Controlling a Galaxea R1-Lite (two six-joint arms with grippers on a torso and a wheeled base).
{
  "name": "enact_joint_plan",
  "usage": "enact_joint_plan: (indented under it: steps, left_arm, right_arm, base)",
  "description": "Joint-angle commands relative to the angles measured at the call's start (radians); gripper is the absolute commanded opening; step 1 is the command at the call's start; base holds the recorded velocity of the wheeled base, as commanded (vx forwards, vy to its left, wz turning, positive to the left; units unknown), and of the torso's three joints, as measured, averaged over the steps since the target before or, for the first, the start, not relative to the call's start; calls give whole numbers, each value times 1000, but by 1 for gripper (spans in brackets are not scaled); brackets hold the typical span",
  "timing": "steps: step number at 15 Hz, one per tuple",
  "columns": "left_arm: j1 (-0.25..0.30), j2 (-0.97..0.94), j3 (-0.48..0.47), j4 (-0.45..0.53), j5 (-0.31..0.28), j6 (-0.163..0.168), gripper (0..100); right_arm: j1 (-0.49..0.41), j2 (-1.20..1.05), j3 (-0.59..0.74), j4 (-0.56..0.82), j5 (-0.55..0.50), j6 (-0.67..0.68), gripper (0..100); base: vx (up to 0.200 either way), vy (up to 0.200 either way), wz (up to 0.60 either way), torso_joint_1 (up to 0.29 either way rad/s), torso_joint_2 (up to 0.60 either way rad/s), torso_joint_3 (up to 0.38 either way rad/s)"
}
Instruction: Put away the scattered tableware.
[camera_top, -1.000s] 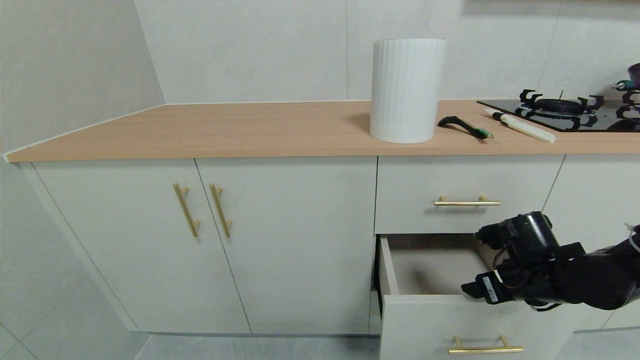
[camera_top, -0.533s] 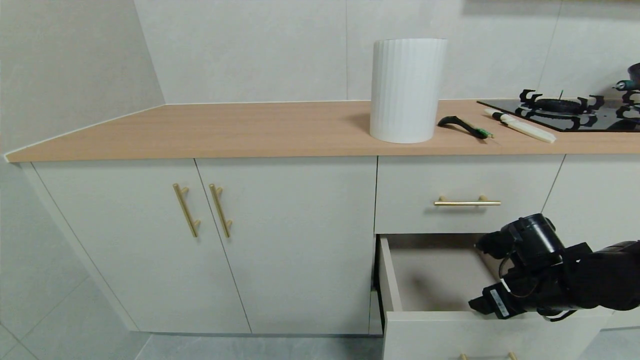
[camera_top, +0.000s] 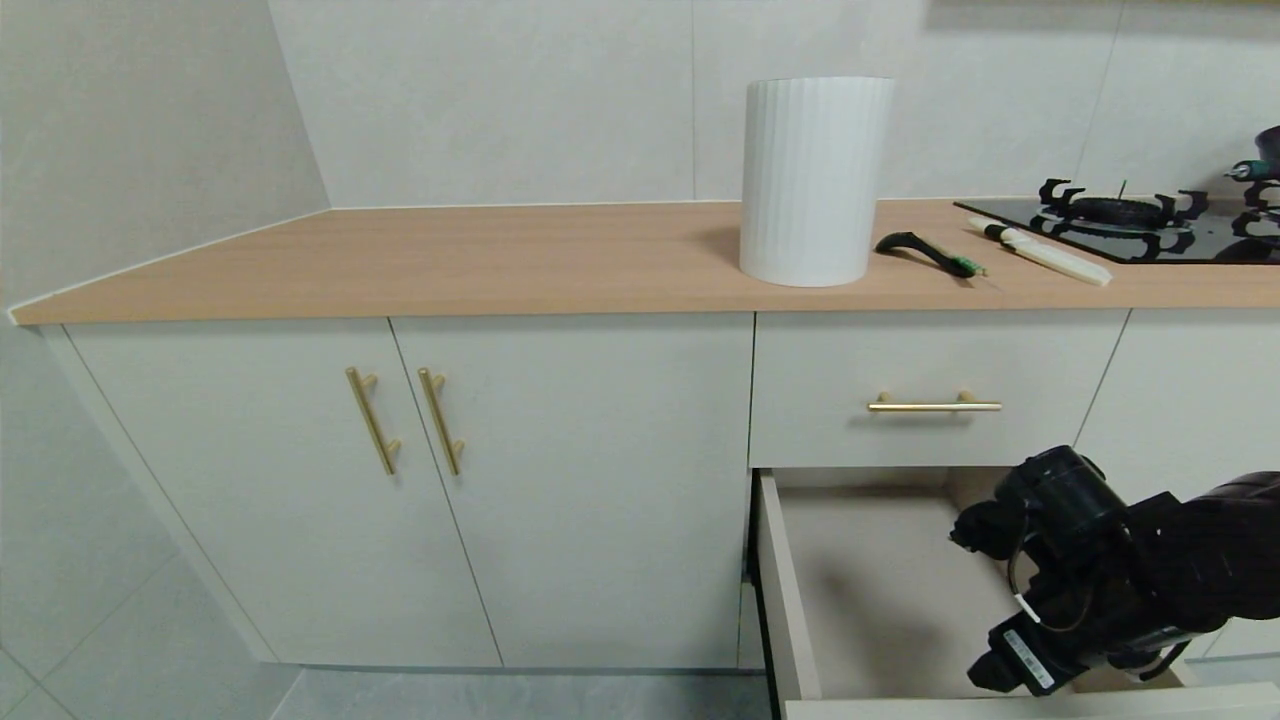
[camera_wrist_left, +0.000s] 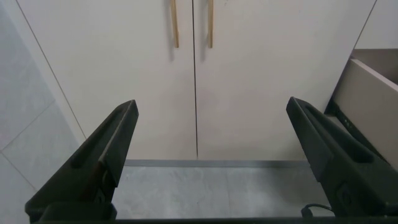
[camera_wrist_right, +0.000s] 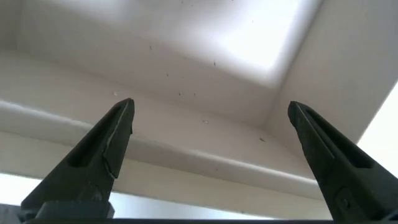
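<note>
Two pincers are in view, both spread wide and both empty.

1. The right pincer (camera_wrist_right: 210, 104) hangs over the open drawer (camera_top: 790, 590), near that drawer's front right corner. Between its fingers (camera_wrist_right: 106, 149) the drawer's pale inner floor and a wall joint are visible.
2. The left pincer (camera_wrist_left: 211, 104) sits low, to the left of the open drawer. It faces the double doors (camera_wrist_left: 196, 74), which stand shut immediately left of the drawer.
3. A closed drawer (camera_top: 930, 390) sits directly above the open drawer.
4. The wooden surface (camera_top: 450, 260) runs above both drawers.
5. The black-handled utensil (camera_top: 930, 252) lies flat on the surface, above the open drawer's right half.
6. The cream utensil (camera_top: 1040, 252) lies just beside it, farther right of the open drawer.
7. A white ribbed cylinder (camera_top: 815, 180) stands upright on the surface, above the open drawer's left half.
8. A black hob (camera_top: 1120, 225) is set into the surface, above and well to the right of the open drawer.
</note>
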Motion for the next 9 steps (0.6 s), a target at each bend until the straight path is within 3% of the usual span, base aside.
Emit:
enact_joint_plan:
  steps: [1,4,9]
  left_arm:
    - [-1,0,0,0,0,0,100]
    - [-1,0,0,1,0,0,100]
    - [-1,0,0,1,0,0,100]
  right_arm:
    - [10,-22,-5,32,-1,-13,100]
    - [45,-62,-5,138,0,-35,100]
    - [76,-64,-2,201,2,-50,100]
  base:
    - [0,0,0,0,0,0]
    - [0,0,0,0,0,0]
    - [0,0,0,0,0,0]
